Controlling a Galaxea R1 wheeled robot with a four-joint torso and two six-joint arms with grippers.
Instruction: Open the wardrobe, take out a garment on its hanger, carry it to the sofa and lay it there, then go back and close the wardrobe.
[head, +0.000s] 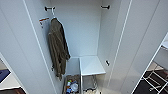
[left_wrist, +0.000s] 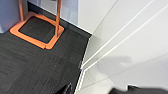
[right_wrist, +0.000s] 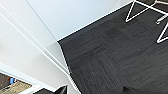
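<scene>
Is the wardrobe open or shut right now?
Open: the wardrobe's doors stand apart, showing its white inside and an olive jacket hanging there.

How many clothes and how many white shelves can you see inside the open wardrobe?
Olive-brown long-sleeved jacket hanging from the rail: 1
Flat white shelf low in the tall white wardrobe: 1
Total: 2

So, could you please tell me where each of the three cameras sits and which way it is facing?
Head view: high on the robot, looking forward and down into the open tall white wardrobe, where a long olive-brown jacket hangs.
Left wrist view: on the left arm, looking down at dark grey carpet, an orange floor frame and a white wardrobe door; dark robot parts at the edge.
Right wrist view: on the right arm, looking down at carpet and a white door.
Shared: both wrist views show carpet and white wardrobe panels.
</scene>
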